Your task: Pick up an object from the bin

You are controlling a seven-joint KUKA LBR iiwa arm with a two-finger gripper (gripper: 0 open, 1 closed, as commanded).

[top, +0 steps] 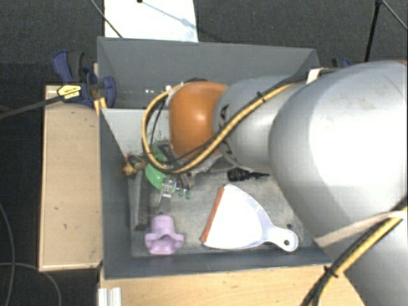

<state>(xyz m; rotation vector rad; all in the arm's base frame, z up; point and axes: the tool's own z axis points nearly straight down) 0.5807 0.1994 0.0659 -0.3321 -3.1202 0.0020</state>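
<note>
My gripper (pixel 146 220) reaches down into the left part of the bin, below the orange cover. Its two dark fingers (pixel 137 204) stand a little apart, open, with bare bin floor between their tips. A lilac knobbly plastic thing (pixel 164 236) lies just below and to the right of the fingertips, at the bin's front left, not touched. A green rounded thing (pixel 153 174) sits against the gripper's upper part, partly hidden by it and the cables. A white scoop with an orange edge (pixel 241 225) lies to the right, at the front middle.
The bin's left wall runs close beside the left finger. The arm and its orange cover hide the back and right of the bin. A small black thing (pixel 245 174) shows under the arm above the scoop.
</note>
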